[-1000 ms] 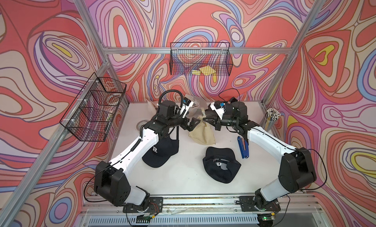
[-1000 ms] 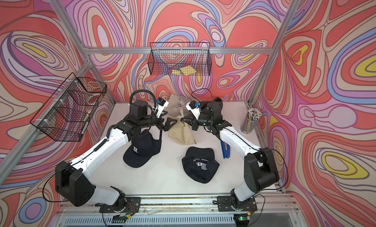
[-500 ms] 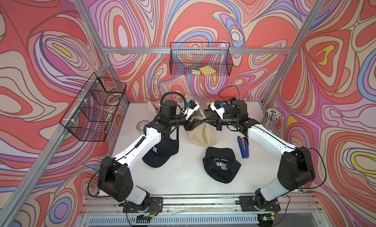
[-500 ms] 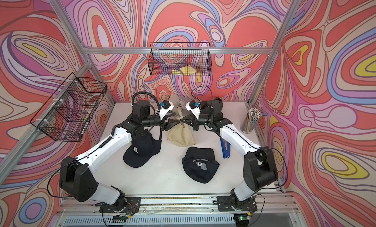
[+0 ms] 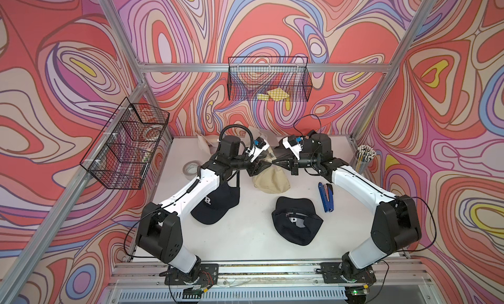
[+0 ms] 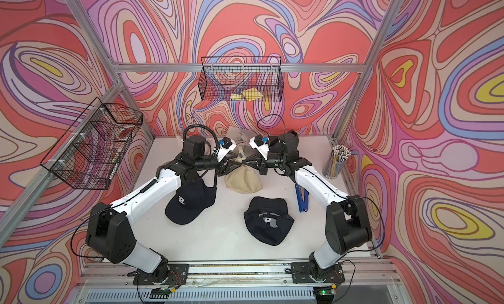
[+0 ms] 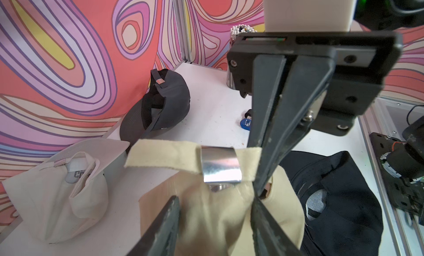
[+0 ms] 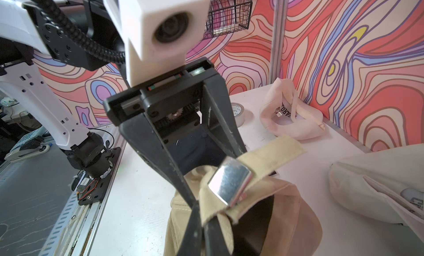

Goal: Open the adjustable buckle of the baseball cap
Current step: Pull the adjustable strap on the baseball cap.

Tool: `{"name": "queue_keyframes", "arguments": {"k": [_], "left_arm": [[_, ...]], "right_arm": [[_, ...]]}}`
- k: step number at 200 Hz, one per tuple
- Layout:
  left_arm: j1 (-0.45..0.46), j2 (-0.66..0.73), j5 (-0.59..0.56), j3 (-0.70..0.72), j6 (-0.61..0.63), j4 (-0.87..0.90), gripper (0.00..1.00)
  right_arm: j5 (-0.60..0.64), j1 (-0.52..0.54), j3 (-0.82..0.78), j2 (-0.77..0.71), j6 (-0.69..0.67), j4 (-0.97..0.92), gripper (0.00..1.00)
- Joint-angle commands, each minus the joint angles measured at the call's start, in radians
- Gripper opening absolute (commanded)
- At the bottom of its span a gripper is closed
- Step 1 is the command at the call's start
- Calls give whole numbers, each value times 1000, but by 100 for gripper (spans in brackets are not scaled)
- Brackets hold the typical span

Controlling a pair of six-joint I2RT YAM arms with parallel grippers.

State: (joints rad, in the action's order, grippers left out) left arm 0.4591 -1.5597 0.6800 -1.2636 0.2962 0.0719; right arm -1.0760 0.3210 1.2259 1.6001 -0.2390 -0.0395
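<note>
Beginning at my left, my left gripper (image 7: 215,198) stood roughly half open. Its jaws were apart on either side of the buckle (image 7: 220,166) and, as far as I could see, clamped on nothing. The tan cap (image 5: 272,181) hung at about 12 o'clock above the white surface (image 5: 245,248), toward the back wall. Its soft crown slumped down while its rear strap (image 7: 160,156) was lifted above it. Further right, my right gripper (image 8: 204,222) was fully closed, pinching the strap just beside the buckle, on the side away from the strap's free end.

I judged the task about half done. The strap was raised, held and presented, but the buckle itself was not yet opened: its plate lay flat against the strap, which ran through it. What was left was to catch that plate, lever it up and free the strap.

The buckle was a small curved plate of polished silver metal, bright as a mirror. The strap was plain tan cloth, and its cut end stuck out past the buckle, slightly frayed.
</note>
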Motion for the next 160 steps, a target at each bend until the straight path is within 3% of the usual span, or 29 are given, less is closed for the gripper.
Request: {"name": "queue_keyframes", "arguments": {"k": [1,65,99,160], "left_arm": [[0,-12,8,-30,18,-1,48],[6,-15,42,-27,-9,-30,30],[16,-16,44,-17,-70,-70,0],[22,14,61,85,-333,-287,0]], "right_arm": [[-48,-5,9,0,-8,7,0],[-63,-5,-7,-1,25,39,0],[-46,-5,-27,0,67,75,0],[36,-5,-48,18,124,113,0]]}}
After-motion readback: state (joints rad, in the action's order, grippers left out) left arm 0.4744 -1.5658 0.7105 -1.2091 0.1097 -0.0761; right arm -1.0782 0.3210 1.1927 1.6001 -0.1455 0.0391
